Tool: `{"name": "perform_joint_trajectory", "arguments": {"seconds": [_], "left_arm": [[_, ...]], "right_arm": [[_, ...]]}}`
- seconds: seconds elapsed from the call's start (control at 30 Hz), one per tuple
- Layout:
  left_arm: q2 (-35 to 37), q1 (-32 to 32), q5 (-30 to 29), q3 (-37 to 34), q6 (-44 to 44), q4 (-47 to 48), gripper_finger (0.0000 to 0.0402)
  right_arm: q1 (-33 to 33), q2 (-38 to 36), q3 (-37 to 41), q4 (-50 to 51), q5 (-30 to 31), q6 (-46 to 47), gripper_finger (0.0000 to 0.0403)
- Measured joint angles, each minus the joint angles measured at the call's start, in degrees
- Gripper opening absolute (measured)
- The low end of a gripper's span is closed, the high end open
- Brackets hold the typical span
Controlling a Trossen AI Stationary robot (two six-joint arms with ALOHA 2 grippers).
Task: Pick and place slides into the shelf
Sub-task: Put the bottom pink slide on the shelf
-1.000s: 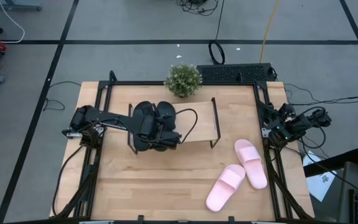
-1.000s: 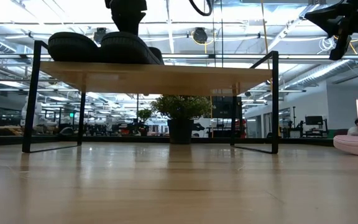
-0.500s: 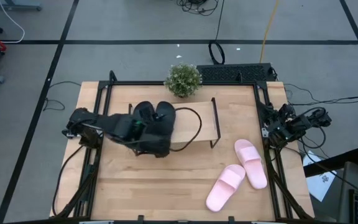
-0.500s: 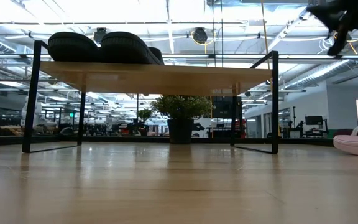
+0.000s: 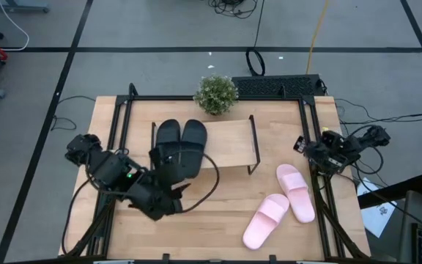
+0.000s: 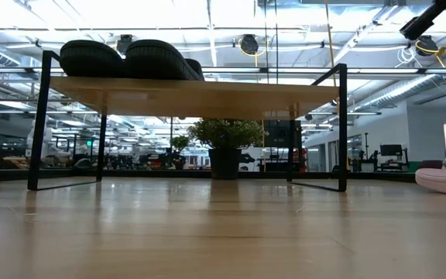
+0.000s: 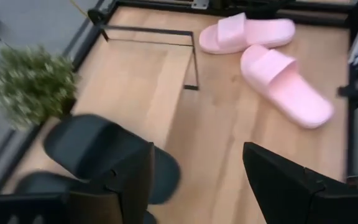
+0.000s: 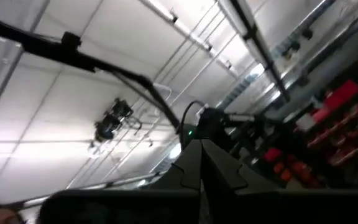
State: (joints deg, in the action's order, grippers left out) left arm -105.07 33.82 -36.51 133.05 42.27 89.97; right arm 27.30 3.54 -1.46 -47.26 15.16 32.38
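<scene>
Both black slides lie side by side on the left end of the shelf; in the low view the black slides rest sole-down on its board. The pink pair lies on the table near the right edge, and the pink pair also shows in the left wrist view. My left gripper hovers open just near-left of the black slides, touching nothing. My right gripper is shut, raised at the table's right edge and pointed up at the ceiling.
A small potted plant stands at the far edge behind the shelf. The right half of the shelf board is bare. Bare tabletop lies between the shelf and the near edge. A black keyboard sits beyond the far edge.
My left gripper has come off the black slides on the shelf, risen and drawn back toward the table's near-left. Both black slides stay where they lay on the shelf. My right arm has shifted a little at the right edge.
</scene>
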Motion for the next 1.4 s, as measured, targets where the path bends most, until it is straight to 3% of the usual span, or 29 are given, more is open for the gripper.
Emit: {"name": "perform_joint_trajectory", "arguments": {"seconds": [0.27, 0.53, 0.77, 1.07, 1.4], "left_arm": [[-0.05, 3.16, -0.02, -1.95, 14.2, 0.04, 0.0244], [-0.07, 5.13, -0.01, -2.47, 16.73, 0.05, 0.0244], [-0.07, 7.27, 0.29, -2.48, 16.56, 0.04, 0.0244], [-0.07, 11.18, 0.45, -2.49, 16.58, 0.04, 0.0244], [-0.07, 12.5, 0.45, -2.49, 17.23, -0.08, 0.0244]], "right_arm": [[1.94, 11.67, -10.3, 4.29, -7.95, -0.25, 0.0], [6.99, 29.97, -28.8, 25.52, -11.15, 0.59, 0.0], [12.29, 42.62, -42.07, 41.31, -11.02, 8.79, 0.0], [19.24, 53.73, -44.36, 48.72, -11.09, 32.38, 0.0], [20.77, 56.19, -44.38, 63.8, -7.53, 39.88, 0.0]]}}
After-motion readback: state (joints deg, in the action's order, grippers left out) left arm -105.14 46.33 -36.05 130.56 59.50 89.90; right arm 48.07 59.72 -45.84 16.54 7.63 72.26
